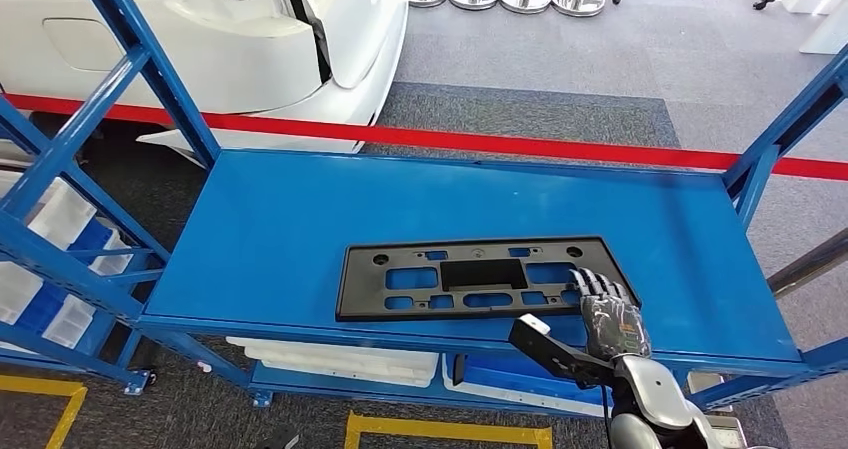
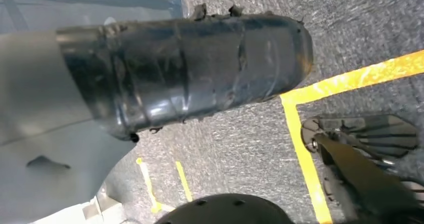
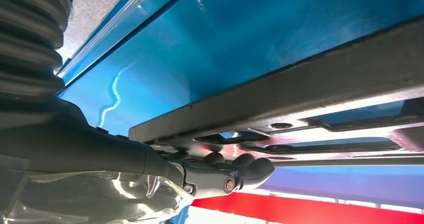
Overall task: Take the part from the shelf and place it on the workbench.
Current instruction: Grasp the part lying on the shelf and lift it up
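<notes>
Right hand (image 1: 607, 307) touching part (image 1: 480, 276) on shelf (image 1: 300, 219).

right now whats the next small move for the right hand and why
Probably close the fingers on the flat black plastic slotted panel's near right corner. The right hand lies over that corner on the blue metal shelf, and the panel looks flat, not lifted.

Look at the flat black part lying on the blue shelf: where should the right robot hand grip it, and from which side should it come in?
Probably the near right corner of the black part, approached from the shelf's open front edge. The part lies flat on the blue shelf, so only its thin rim and cut-out openings offer purchase. The right robot hand already rests on that corner, fingers over the rim.
</notes>
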`<state>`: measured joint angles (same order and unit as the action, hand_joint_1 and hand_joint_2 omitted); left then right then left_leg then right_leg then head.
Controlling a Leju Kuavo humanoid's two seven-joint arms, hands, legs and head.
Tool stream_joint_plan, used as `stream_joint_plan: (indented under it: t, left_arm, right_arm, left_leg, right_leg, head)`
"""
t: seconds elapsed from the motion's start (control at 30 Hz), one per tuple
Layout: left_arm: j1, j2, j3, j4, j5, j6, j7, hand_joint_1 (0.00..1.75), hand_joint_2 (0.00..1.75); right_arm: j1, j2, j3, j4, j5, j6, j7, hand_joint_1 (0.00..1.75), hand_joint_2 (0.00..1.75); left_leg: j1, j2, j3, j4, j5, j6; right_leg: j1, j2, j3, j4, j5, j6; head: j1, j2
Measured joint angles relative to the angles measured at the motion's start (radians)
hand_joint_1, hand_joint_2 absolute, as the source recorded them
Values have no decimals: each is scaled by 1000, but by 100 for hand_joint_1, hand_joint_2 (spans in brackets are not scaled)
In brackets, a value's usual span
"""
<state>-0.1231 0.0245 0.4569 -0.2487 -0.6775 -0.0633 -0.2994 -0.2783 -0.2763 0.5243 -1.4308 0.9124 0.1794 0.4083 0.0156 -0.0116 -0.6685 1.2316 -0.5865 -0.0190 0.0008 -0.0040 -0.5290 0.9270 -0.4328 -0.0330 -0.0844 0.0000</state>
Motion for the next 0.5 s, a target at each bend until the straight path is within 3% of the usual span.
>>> stream_joint_plan:
  t: [0.03,0.07,0.17,0.23,0.33,0.4,0.47,0.5]
  left_arm:
    - [2,1,0,0,0,2,0,0,0]
    - [2,2,-1,0,0,6,0,0,0]
    - [0,2,-1,0,0,14,0,0,0]
    - [-1,2,-1,0,-1,17,1,0,0]
    - [-2,1,-2,0,-1,16,1,0,0]
    - [-4,-5,-2,0,-1,15,1,0,0]
    - [-4,-13,-2,0,-2,15,0,0,0]
    - [-4,-16,-2,0,-2,15,-1,0,0]
  right_arm:
    - [-2,0,0,1,2,5,-5,0,175]
    - [-3,0,0,2,4,9,-10,0,175]
    - [-9,-5,0,6,9,15,-21,0,175]
    - [-12,-12,-1,8,10,16,-23,0,175]
    - [-13,-21,-2,12,12,16,-23,4,175]
    - [-14,-29,-3,15,16,16,-24,91,175]
    - [-15,-35,-3,19,22,15,-32,175,175]
    - [-15,-38,-3,22,25,15,-39,175,175]
  left_leg:
    - [1,0,-20,22,5,-3]
    - [3,1,-19,4,29,-6]
    - [12,4,58,-180,130,-12]
    - [13,4,85,-240,149,-2]
    - [11,5,82,-243,152,23]
    - [14,7,79,-245,158,35]
    - [13,9,73,-245,161,41]
    - [12,10,70,-245,163,42]
  right_leg:
    - [-1,2,1,0,-2,0]
    - [-2,3,2,2,-4,2]
    - [-5,11,4,18,-18,18]
    - [-3,17,0,29,-27,30]
    - [-5,20,-4,32,-33,46]
    - [-7,15,-35,98,-74,56]
    - [-9,11,-102,240,-146,63]
    - [-9,11,-133,305,-171,65]
  head:
    - [0,0]
    - [0,0]
    - [-1,0]
    - [0,0]
    - [3,0]
    - [5,0]
    - [7,0]
    - [7,0]
